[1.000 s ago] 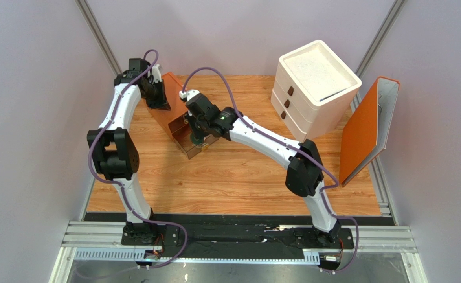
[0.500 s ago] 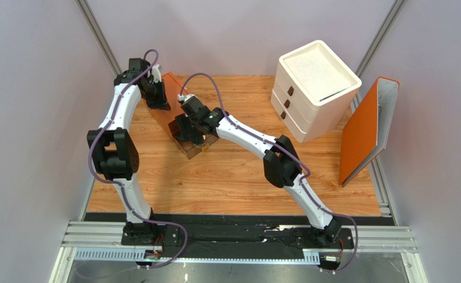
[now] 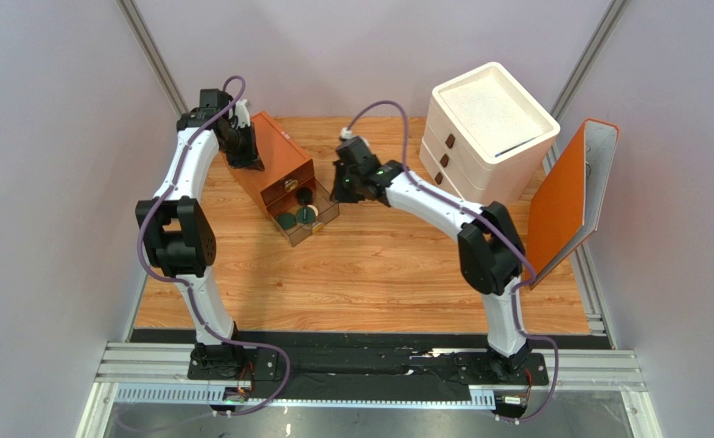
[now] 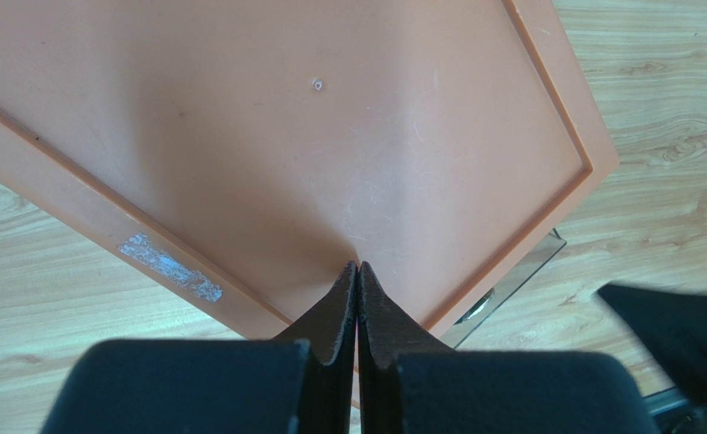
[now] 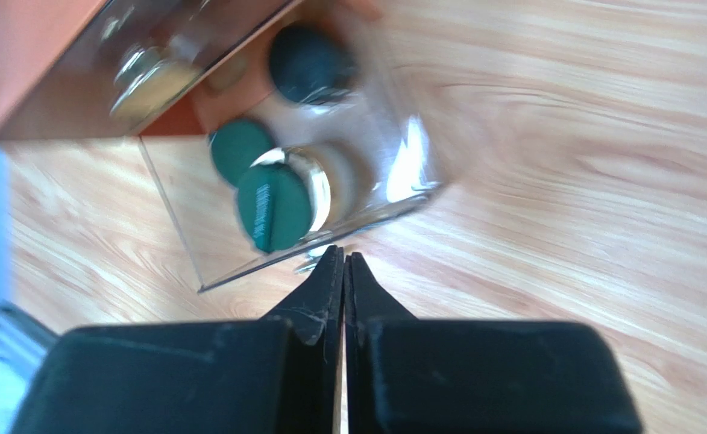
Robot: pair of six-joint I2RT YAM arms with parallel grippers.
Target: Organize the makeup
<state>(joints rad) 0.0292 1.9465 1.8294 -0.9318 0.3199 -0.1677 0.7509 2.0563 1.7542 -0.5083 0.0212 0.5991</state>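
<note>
Orange plastic drawer box [image 3: 276, 164] stands at the far left of the wooden surface [image 3: 379, 265]. Its clear plastic drawer [image 5: 393, 194] is pulled out toward the near side.

Drawer contents:
- a black flat round compact [image 5: 310, 61] toward the back
- a dark green flat round compact [image 5: 239, 149] nearer the front
- a gold-rimmed round jar [image 5: 284, 201] just beside the green compact, showing a green face
- blurred glinting shapes at the drawer's inner end that I cannot identify

White three-drawer unit [image 3: 488, 137] at the far right has all drawers pushed in. An orange flat folder [image 3: 571, 201] leans at the right edge.

Left gripper [image 4: 358, 269] has its fingers pressed together, tips on the orange box's top panel. Right gripper [image 5: 343, 259] also has its fingers pressed together and holds nothing. It is just outside the drawer's front corner, above bare wood.

Versus one second ago: the right gripper was down over the open drawer, hiding its contents. It has since pulled back to the right, and the compacts and jar now show. The left arm is unchanged.
</note>
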